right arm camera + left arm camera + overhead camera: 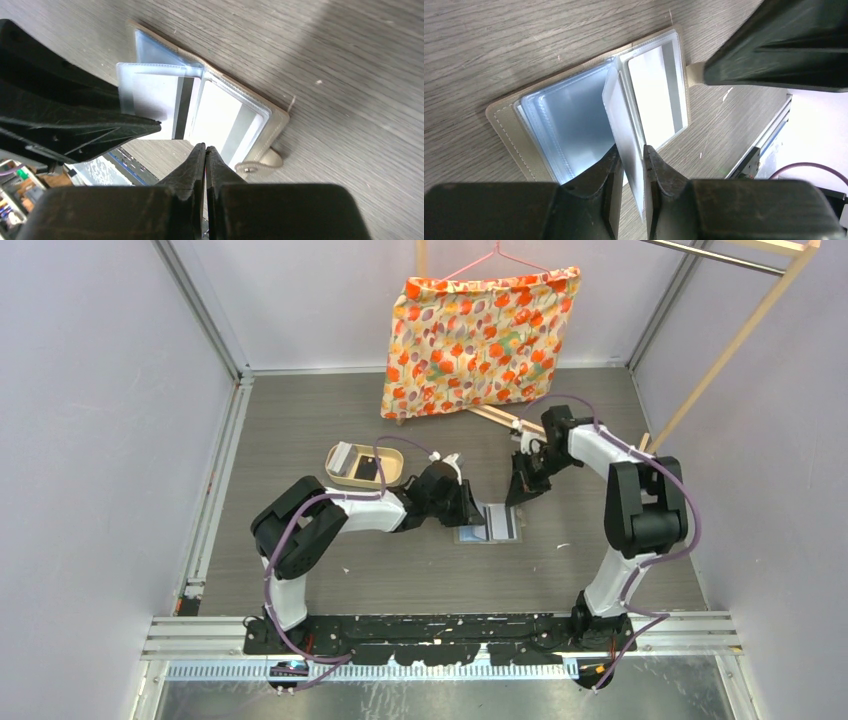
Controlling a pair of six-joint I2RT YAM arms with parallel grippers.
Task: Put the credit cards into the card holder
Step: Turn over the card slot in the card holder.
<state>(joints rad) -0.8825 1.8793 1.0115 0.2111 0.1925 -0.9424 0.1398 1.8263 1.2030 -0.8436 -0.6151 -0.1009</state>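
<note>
Grey wood-grain tabletop. Left gripper (pixel 630 152): part open around an upright clear pocket leaf (pixel 621 125) of the card holder (pixel 569 120), which lies open flat. Right gripper (pixel 205 148): closed, empty, just above it. Step: likely filling pockets; the next move is to turn the leaf over. Right wrist shows a striped card (pixel 182 107) inside the leaf.

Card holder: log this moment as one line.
holder open flat | left gripper part open around raised pocket | right gripper shut, empty, by clasp | black card in tray
</note>
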